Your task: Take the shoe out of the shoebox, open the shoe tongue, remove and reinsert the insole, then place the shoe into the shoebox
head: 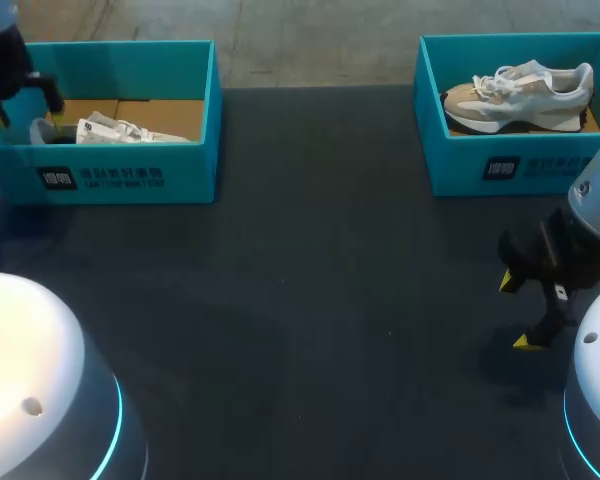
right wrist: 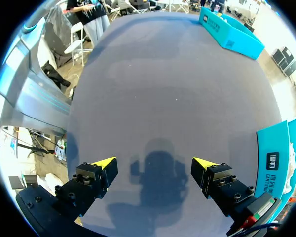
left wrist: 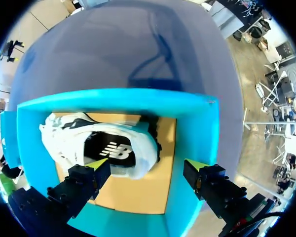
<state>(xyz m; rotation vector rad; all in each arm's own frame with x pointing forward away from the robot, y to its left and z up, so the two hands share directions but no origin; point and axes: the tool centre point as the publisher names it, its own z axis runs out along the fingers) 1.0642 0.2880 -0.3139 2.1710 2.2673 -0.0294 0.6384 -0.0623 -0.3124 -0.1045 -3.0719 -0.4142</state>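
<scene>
A white shoe (head: 120, 130) lies in the left teal shoebox (head: 130, 175). My left gripper (head: 28, 110) hangs over that box's left end. In the left wrist view the shoe (left wrist: 89, 140) shows its dark inside and lies on the cardboard floor. The left gripper (left wrist: 147, 168) stands open above it, one finger over the shoe's heel end, the other over the box wall (left wrist: 197, 128). My right gripper (head: 517, 312) is open above bare table, in front of the right shoebox. Nothing sits between the fingers of the right gripper (right wrist: 155, 163).
A second teal shoebox (head: 500, 165) at the back right holds a beige and white shoe (head: 525, 95). That box's side (right wrist: 278, 163) shows beside the right gripper. Dark tabletop (head: 320, 300) spreads between the two boxes.
</scene>
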